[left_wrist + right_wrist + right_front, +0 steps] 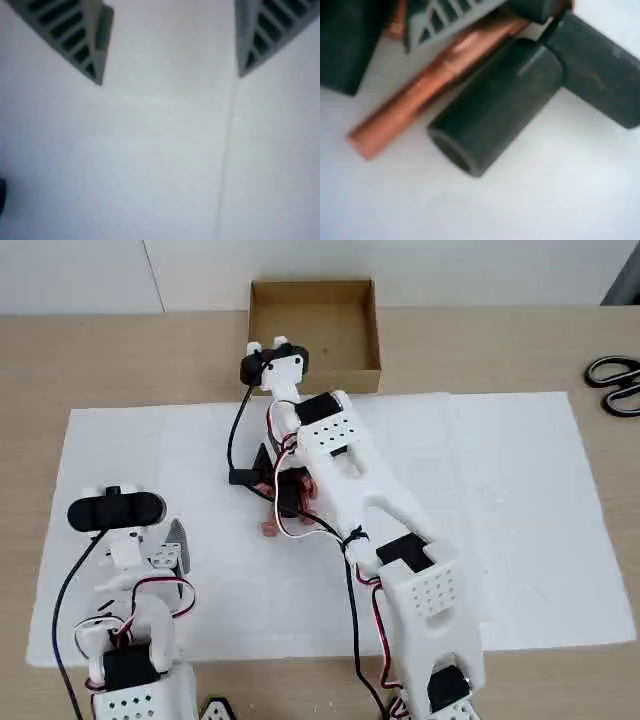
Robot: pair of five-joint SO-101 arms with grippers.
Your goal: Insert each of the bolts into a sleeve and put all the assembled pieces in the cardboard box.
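copper bolt touching black sleeve; left pincer spread

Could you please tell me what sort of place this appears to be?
Probably a workshop or lab bench: a wooden table covered with a white sheet, a cardboard box beyond the sheet, and scissors lying off to one side.

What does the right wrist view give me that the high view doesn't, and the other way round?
Right wrist view adds: a copper bolt lying beside a dark sleeve whose open end faces the camera, with a second dark sleeve next to it. High view adds: the empty cardboard box, scissors off the sheet, and the left gripper well apart from the pieces. Shared: the white sheet and the copper and dark parts lying on it.
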